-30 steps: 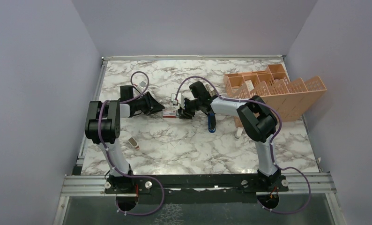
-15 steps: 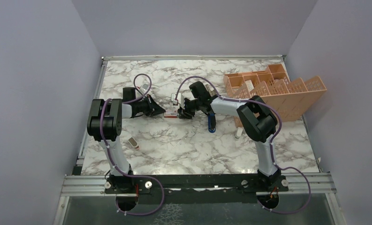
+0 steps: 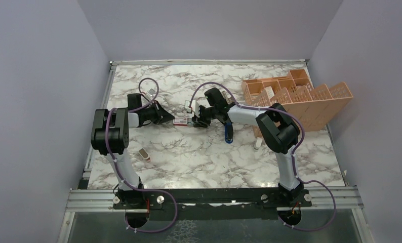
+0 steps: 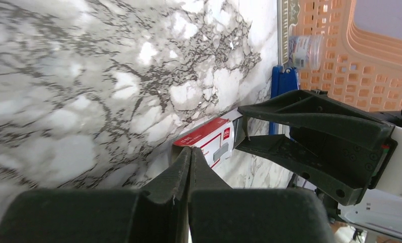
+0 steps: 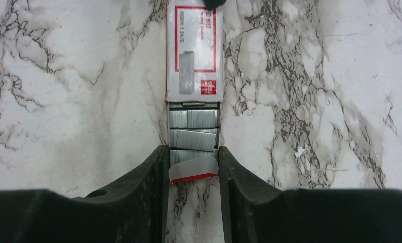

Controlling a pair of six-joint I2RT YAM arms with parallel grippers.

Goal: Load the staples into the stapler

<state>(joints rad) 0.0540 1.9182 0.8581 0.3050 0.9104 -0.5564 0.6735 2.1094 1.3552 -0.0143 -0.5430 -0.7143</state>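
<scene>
The red-and-white box (image 5: 195, 53) lies flat on the marble, its dark tray slid partly out toward my right gripper. Silvery staples (image 5: 194, 132) show in the tray. My right gripper (image 5: 193, 164) is shut on the tray's end, a finger on each side, with a white-and-red flap (image 5: 194, 169) between them. My left gripper (image 4: 190, 152) is shut, its tips against the box's (image 4: 209, 139) other end. In the top view the box (image 3: 183, 121) sits between the left gripper (image 3: 171, 120) and right gripper (image 3: 196, 121). The blue stapler (image 3: 229, 132) lies just right of them.
An orange lattice organizer (image 3: 295, 98) stands at the back right. A small tan-and-white block (image 3: 145, 155) lies near the left arm. A small white piece (image 3: 258, 143) rests by the right arm. Walls close in the table on three sides.
My left gripper's jaws closed and its tips moved left along with the box's sleeve, further off the tray. The right gripper stayed clamped on the tray, hardly moving.
</scene>
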